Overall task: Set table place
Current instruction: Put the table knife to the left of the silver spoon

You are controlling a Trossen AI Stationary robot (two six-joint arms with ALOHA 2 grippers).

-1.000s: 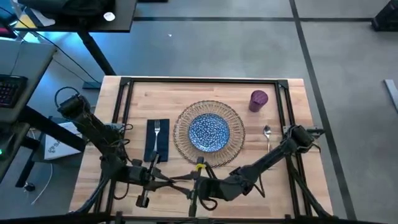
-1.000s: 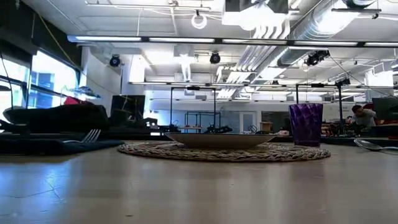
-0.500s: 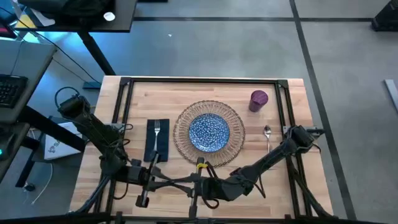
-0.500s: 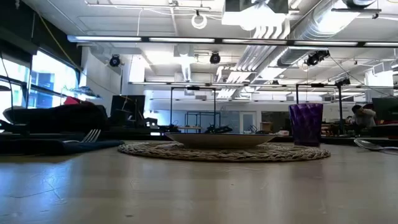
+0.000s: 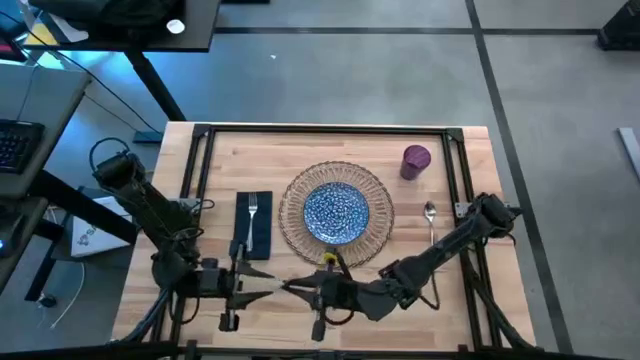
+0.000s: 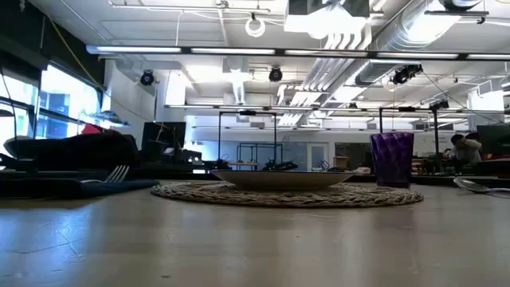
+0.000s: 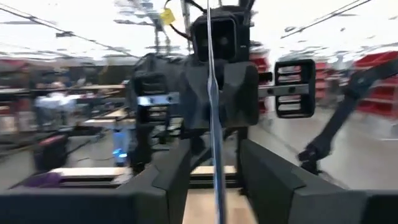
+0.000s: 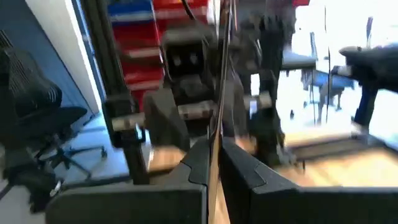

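We find the table [image 5: 300,150] largely laid. The woven placemat [image 5: 290,205] lies at the middle, with the blue speckled plate [image 5: 335,213] centred on it. The dark napkin [image 5: 262,235] lies just beside the placemat on the left arm's side, and a fork [image 5: 252,215] rests lengthwise on it, tines towards the far edge. A spoon [image 5: 430,222] lies on the bare wood just beside the placemat on the right arm's side. The purple cup [image 5: 416,161] stands upright beyond the spoon, near the far right corner and apart from the placemat.

Both arms reach in low along the near edge of the table, and their grippers face each other, close together, in front of the placemat. Between them is a thin silver piece of cutlery [image 7: 213,112], held off the table; we cannot tell which kind it is.

The right gripper [image 5: 312,291] is at work on this piece. In its wrist view the fingers [image 8: 199,165] stand narrow, pressed on the cutlery from both sides.

The left gripper [image 5: 258,284] sits opposite. In its wrist view the fingers [image 7: 171,180] stand wide, with the cutlery running between them and a gap showing on each side.

From table height we see the placemat, plate, cup, fork and spoon, but neither gripper.
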